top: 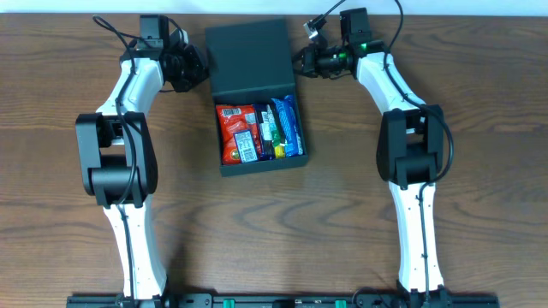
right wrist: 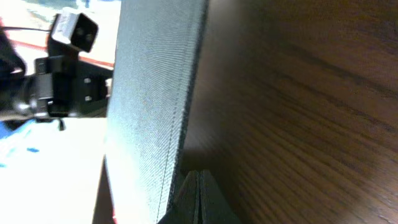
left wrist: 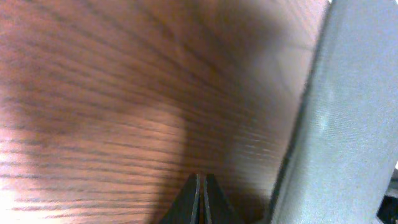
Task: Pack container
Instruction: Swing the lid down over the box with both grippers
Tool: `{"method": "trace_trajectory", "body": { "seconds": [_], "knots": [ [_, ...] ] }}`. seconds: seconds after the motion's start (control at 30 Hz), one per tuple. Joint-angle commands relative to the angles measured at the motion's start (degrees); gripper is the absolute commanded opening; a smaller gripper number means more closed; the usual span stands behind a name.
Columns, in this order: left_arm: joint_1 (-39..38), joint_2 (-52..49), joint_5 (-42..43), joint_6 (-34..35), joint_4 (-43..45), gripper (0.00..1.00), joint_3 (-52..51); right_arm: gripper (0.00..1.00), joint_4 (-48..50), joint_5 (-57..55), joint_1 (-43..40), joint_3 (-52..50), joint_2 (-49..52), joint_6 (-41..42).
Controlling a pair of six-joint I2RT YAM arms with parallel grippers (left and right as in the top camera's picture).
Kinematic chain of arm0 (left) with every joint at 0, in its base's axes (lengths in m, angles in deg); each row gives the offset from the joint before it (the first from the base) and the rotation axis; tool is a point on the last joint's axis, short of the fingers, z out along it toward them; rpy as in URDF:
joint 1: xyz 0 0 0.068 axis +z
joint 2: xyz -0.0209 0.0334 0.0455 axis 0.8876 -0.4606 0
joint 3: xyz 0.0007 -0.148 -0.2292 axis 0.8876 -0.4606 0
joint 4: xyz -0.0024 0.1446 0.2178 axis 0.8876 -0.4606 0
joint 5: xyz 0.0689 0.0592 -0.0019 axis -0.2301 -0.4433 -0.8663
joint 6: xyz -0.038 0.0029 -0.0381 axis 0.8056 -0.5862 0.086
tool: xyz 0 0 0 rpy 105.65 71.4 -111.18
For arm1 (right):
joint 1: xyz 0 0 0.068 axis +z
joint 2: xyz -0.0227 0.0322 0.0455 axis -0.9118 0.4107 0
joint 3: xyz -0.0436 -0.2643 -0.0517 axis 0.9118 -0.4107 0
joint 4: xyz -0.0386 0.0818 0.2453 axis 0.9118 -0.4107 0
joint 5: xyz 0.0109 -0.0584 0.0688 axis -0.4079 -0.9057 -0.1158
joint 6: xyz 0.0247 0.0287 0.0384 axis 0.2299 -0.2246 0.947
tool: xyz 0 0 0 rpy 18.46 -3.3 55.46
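From overhead I see the container (top: 260,166) sitting open near the middle of the table (top: 479,248), toward the far side, turned slightly off square. Its lid (top: 249,56) is folded back toward the far edge, dark and matte. The tray is full of snack packets packed side by side: red packets (top: 235,133) fill the left half, a green packet (top: 270,128) lies next to them, and a blue packet (top: 291,128) sits against the right wall.

My left claw (top: 200,65) is at the lid's left edge, and my right claw (top: 301,60) is at the lid's right edge, so the lid lies between the two. Both arms reach in from their own sides with their elbows bent outward.

On the left wrist camera the left claw (left wrist: 200,200) has its fingers pressed together with nothing between them. They are low over the wood grain, and the lid (left wrist: 348,124) is just to their right. On the right wrist camera the right claw (right wrist: 198,198) is also pressed together and empty, and the lid (right wrist: 155,93) fills the view just to its left. The left arm (right wrist: 65,78) shows blurred beyond the lid.

Each claw is just beside the lid's edge. I cannot tell from these views whether either one is touching it.
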Motion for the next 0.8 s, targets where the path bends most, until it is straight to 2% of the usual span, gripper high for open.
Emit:
{"method": "trace_trajectory", "body": {
  "seconds": [0.0, 0.17, 0.47, 0.77],
  "knots": [
    [-0.24, -0.63, 6.47, -3.87, 0.28, 0.06, 1.57, 0.02, 0.48, 8.02, -0.37, 1.20, 0.09, -1.51],
    [-0.04, 0.87, 9.92, -9.33, 0.09, 0.06, 3.56, 0.02, 0.39, 11.21, -1.46, 1.36, -1.27, -1.53],
    [-0.35, 5.92, 10.82, -14.01, -0.17, 0.05, 3.76, 0.02, 0.20, 13.84, -1.60, 3.10, -4.79, -2.58],
    [-0.42, 13.03, 10.97, -22.86, -3.89, 0.06, 3.76, 0.02, -0.33, 15.34, -1.53, 3.10, -9.68, -3.52]
  ]
}}
